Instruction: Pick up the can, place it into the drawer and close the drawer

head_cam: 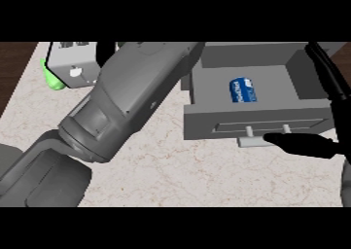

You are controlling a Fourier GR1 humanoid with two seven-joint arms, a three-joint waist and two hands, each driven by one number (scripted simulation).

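Since the blue can (243, 90) already lies inside the open grey drawer (206, 90), what's left is the close. Right hand (307, 145) sits at the drawer front, dark fingers extended against the pale handle (254, 141), not curled round it, which looks like a setup to push the front in. Left forearm crosses the view toward the top; its hand isn't visible. A grey box with a green object (51, 78) beside it stands on the tabletop (192, 170), well clear of the drawer.
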